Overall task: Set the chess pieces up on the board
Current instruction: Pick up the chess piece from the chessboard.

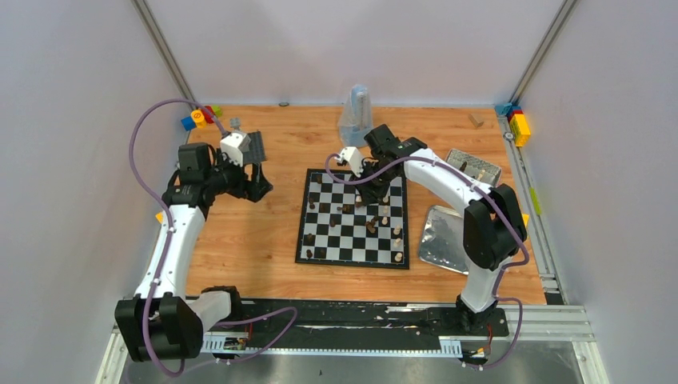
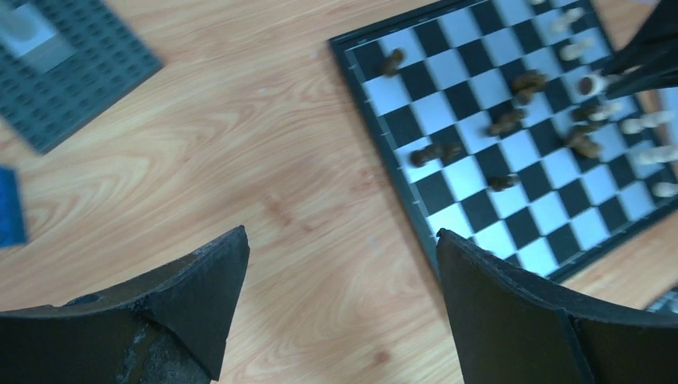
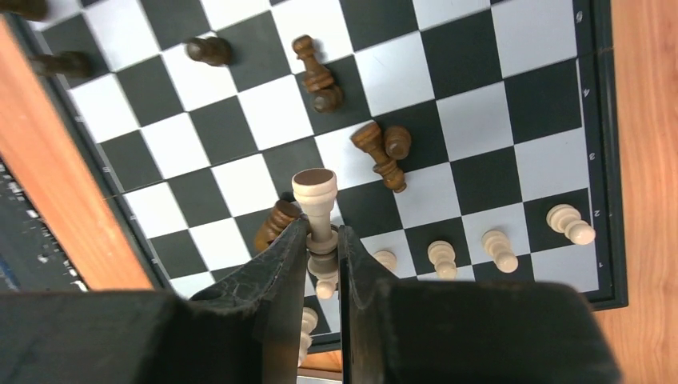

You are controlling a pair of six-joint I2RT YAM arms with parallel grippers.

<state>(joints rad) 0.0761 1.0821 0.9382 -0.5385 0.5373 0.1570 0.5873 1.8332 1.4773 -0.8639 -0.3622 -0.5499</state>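
task's thing: a cream piece (image 3: 313, 198), clamped in the right pincer (image 3: 322, 234) above the far half of the board (image 3: 468, 48).
right pincer: clenched on the cream piece, fingers pinching its narrow part; the wide end, with a dark disc on it, sticks out past the tips.
left pincer (image 2: 340, 240): released, jaws spread wide with nothing between them; it hangs over bare counter (image 2: 264, 144) off the board's left edge, near the studded baseplate (image 2: 72, 72) toward the far left corner.
board: middle of the counter, a little toward the right edge.
other pieces: cream pieces (image 3: 496, 250) stand in a line along the board's right edge; dark pieces (image 3: 380, 154) are scattered mid-board, several on their sides.
key relation: the held piece's long axis runs in line with the fingers, pointing out from the pincer toward the board; the cream line lies just beside it, toward the right edge.
nearer arm: the right; the left is well apart.
judgement: the coming move likely needs the left pincer brought over and closed on the piece before the right lets go.
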